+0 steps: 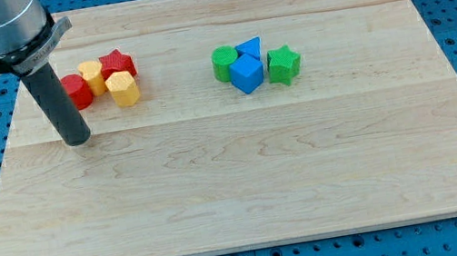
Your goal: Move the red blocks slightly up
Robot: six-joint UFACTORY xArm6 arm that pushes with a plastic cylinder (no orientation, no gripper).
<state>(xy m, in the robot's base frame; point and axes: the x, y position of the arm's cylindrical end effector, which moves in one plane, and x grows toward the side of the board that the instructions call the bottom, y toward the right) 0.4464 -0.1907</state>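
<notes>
A red star block (118, 64) and a red round block (77, 90) sit in a cluster at the board's upper left with two yellow blocks, one (92, 76) between the reds and a hexagonal one (123, 89) below the star. My tip (78, 141) rests on the board just below the red round block, slightly to its left, a short gap apart. The rod partly hides the round block's left side.
A second cluster lies right of centre near the top: a green round block (224, 62), a blue triangle block (249, 48), a blue cube (247, 74) and a green star block (284, 65). The wooden board (237, 182) lies on a blue pegboard.
</notes>
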